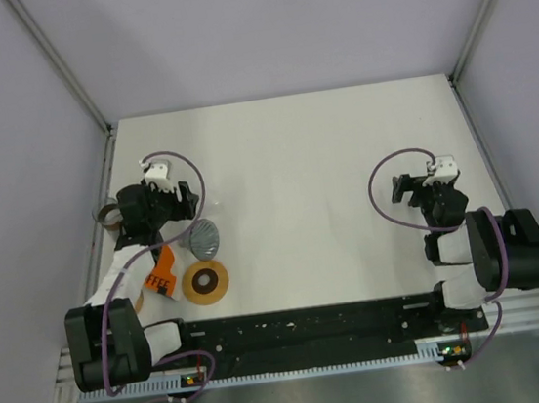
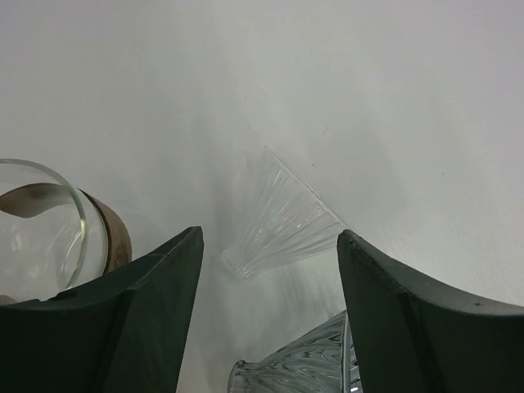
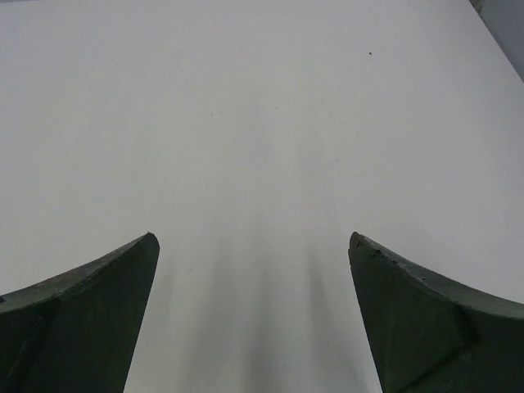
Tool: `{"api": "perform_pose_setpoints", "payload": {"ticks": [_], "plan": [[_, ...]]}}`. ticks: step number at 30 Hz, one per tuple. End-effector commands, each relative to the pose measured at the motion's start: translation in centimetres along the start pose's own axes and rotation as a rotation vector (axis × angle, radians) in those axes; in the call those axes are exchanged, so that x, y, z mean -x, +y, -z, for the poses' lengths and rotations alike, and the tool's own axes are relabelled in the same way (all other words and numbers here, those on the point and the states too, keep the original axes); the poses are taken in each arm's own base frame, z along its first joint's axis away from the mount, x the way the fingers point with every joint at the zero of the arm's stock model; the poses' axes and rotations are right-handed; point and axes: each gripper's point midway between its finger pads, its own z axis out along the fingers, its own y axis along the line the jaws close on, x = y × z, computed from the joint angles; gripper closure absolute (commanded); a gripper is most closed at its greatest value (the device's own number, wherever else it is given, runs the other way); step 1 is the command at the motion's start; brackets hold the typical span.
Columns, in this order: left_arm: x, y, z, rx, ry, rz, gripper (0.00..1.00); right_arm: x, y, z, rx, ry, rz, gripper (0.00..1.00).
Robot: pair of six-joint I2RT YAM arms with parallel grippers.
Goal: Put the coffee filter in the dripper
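left hand (image 2: pixel 269 234): at the bottom of the left wrist view you see its two dark fingers standing apart, with nothing clamped between them.
coffee filter (image 2: pixel 278 217): a pale, ribbed, fan-shaped piece lies flat at the centre of the left wrist view. It sits in the gap beyond the fingertips, touches neither of them, and is outside the dripper. From overhead you cannot pick it out against the white.
dripper (image 1: pixel 203 236): a grey ribbed cone sits at the lower left of the overhead view, just beside the left hand. In the left wrist view its fluted rim shows at the bottom edge, below the coffee filter and apart from it.
glass carafe (image 1: pixel 107 214): a clear vessel with a brown band stands at the far left of the overhead view, against the edge of the surface. In the left wrist view it fills the left side, partly behind one finger.
orange packet (image 1: pixel 163 273): it lies under the left arm, toward the bottom left of the overhead view.
brown disc (image 1: pixel 206 281): it lies flat just right of the orange packet and below the dripper.
right hand (image 3: pixel 252 237): its fingers are spread wide with nothing between them, over bare white at the right of the overhead view, well apart from everything else.
surface (image 1: pixel 323 156): a white top carries all of the items, which are grouped at its left side.
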Motion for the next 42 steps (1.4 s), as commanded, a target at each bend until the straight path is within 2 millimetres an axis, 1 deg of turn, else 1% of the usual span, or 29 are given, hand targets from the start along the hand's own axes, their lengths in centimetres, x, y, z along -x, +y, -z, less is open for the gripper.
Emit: {"api": "perform_pose_setpoints", "payload": {"ticks": [1,4,5,6,7,8,9,10,11,12,14,17,19,20,21,22,24,26,28,30,31,32,33,34,37,38,42], "plan": [[3.3,-1.3,0.7,-0.081,-0.037,-0.009,0.28,1.9,0.5,-0.9,0.021,-0.058,0.014,0.01],[3.1,-1.1,1.0,-0.09,0.013,-0.05,0.28,2.4,0.7,-0.5,0.027,-0.077,0.011,0.01],[3.3,-1.1,1.1,-0.097,0.026,-0.079,0.28,2.7,0.6,-0.4,0.017,-0.066,0.01,0.01],[3.1,-1.1,1.4,-0.102,0.057,-0.09,0.28,3.2,0.5,-0.5,0.009,-0.049,0.006,0.01],[3.4,-1.0,1.7,-0.104,0.07,-0.113,0.28,3.8,0.5,-0.7,0.008,-0.03,0.006,0.01],[3.6,-0.8,2.0,-0.1,0.092,-0.125,0.29,4.9,0.5,-0.9,0.007,-0.017,-0.003,0.01],[3.8,-0.6,2.4,-0.094,0.117,-0.136,0.29,7.3,0.7,-1.5,0.003,-0.045,-0.041,0.01],[5.0,-0.2,2.7,-0.081,0.121,-0.167,0.29,9.1,1.2,-1.5,0.023,-0.06,-0.05,0.01],[4.8,-0.1,3.1,-0.075,0.156,-0.166,0.29,10.4,1.8,-1.7,0.054,-0.054,-0.062,0.01],[5.6,0.1,3.6,-0.07,0.17,-0.189,0.29,11.9,2.3,-1.8,0.075,-0.059,-0.083,0.02],[6.5,0.5,4.6,-0.045,0.208,-0.202,0.29,14.1,3.3,-1.9,0.112,-0.034,-0.132,0.04],[7.4,1.7,6.0,0.044,0.259,-0.192,0.3,15.6,4.7,-1.6,0.164,0.03,-0.175,0.08],[8.0,2.9,7.1,0.128,0.313,-0.174,0.3,16.2,4.9,-1.5,0.137,0.089,-0.179,0.1],[8.0,3.6,7.6,0.168,0.344,-0.174,0.3,15.9,4.9,-1.3,0.113,0.134,-0.174,0.11],[8.1,4.3,8.2,0.211,0.363,-0.174,0.3,15.9,4.8,-1.3,0.09,0.159,-0.162,0.11],[8.2,5.1,8.6,0.265,0.378,-0.175,0.31,15.0,4.7,-0.8,0.068,0.219,-0.153,0.12],[8.4,6.9,9.2,0.366,0.404,-0.18,0.33,14.6,4.6,-0.5,0.053,0.263,-0.151,0.13],[8.6,7.9,9.1,0.411,0.428,-0.179,0.37,14.2,4.4,-0.3,0.046,0.28,-0.151,0.16],[8.6,8.8,8.4,0.424,0.44,-0.161,0.4,13.5,4.6,-0.4,0.055,0.289,-0.155,0.17],[8.8,10.1,7.4,0.449,0.458,-0.155,0.41,13.3,5.0,-0.4,0.078,0.298,-0.165,0.18],[9.5,10.8,7.0,0.464,0.451,-0.152,0.42,13.2,5.2,-0.4,0.089,0.304,-0.17,0.19],[9.2,11.4,6.4,0.464,0.468,-0.145,0.43,13.2,5.5,-0.4,0.102,0.308,-0.173,0.19],[9.7,11.9,5.8,0.463,0.465,-0.146,0.43,13.2,5.7,-0.4,0.113,0.309,-0.175,0.19],[9.6,12.1,5.0,0.447,0.474,-0.149,0.43,13.3,5.8,-0.4,0.123,0.303,-0.176,0.19],[8.8,12.6,2.8,0.396,0.502,-0.161,0.43,13.2,6.1,-0.5,0.14,0.288,-0.177,0.19],[8.0,12.9,1.9,0.381,0.527,-0.159,0.43,13.2,6.2,-0.6,0.148,0.288,-0.181,0.19],[5.9,14.1,0.4,0.394,0.611,-0.152,0.43,13.3,6.6,-0.5,0.167,0.288,-0.187,0.19]]}}
